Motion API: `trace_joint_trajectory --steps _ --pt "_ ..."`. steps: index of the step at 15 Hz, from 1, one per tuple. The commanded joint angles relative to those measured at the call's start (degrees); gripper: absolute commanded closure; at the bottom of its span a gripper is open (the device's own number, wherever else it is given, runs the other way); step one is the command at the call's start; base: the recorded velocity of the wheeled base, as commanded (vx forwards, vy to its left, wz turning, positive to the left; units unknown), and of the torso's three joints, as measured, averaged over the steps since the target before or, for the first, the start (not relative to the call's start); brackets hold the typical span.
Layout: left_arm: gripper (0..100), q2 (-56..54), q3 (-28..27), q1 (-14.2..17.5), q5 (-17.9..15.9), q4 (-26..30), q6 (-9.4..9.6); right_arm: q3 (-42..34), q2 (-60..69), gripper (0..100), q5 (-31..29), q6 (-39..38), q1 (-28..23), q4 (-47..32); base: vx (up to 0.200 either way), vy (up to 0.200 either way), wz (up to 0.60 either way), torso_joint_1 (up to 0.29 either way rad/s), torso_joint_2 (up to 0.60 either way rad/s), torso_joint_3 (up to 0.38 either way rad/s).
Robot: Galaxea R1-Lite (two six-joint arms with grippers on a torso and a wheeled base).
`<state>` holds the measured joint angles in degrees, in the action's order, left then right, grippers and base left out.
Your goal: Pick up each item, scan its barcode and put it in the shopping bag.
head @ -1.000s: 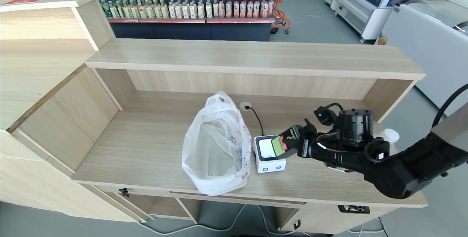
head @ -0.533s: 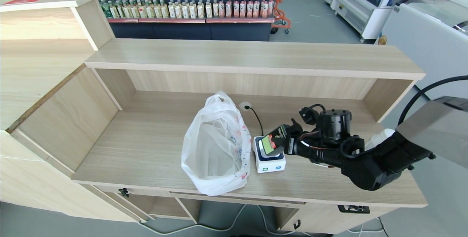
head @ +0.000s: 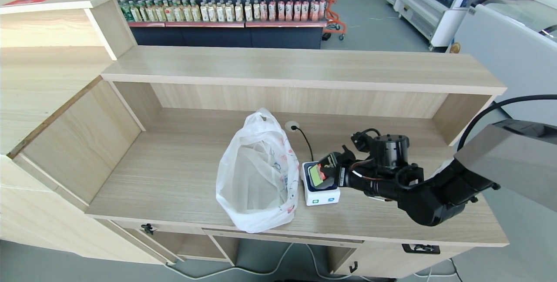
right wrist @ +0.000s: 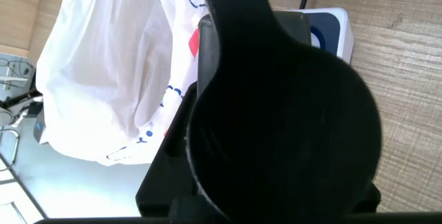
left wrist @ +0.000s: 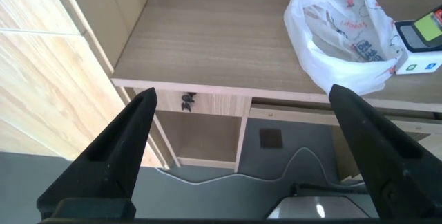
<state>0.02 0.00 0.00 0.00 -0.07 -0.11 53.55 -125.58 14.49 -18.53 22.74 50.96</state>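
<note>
Right hand (head: pixel 327 172) closed on small green packet (head: pixel 314 174), held close just above white scanner (head: pixel 322 196), likely for barcode read; shopping bag (head: pixel 256 173) gapes open beside scanner, ready; left hand (left wrist: pixel 243 91) spread wide, empty.

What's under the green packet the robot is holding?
The white barcode scanner sits on the counter below the green packet in the right gripper. The packet hides most of the scanner's window, so whether they touch can't be seen.
</note>
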Motion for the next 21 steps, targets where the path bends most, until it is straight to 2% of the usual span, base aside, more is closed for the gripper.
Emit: trace_joint_trajectory --steps 1,17,21 --pt "0 0.0 0.0 0.0 0.0 0.0 0.02 1.6 -0.8 100 0.1 0.0 0.0 -0.2 0.000 0.000 0.00 0.000 0.00 0.000" --pt "0 0.0 0.0 0.0 0.0 0.0 -0.07 2.3 -2.7 100 -2.5 1.0 0.8 1.0 0.000 0.000 0.00 0.000 0.00 0.000" --pt "0 0.1 0.0 0.0 0.0 0.0 -0.07 2.6 8.1 100 -3.2 1.7 0.8 0.0 0.000 0.200 0.00 -0.004 0.00 0.006"
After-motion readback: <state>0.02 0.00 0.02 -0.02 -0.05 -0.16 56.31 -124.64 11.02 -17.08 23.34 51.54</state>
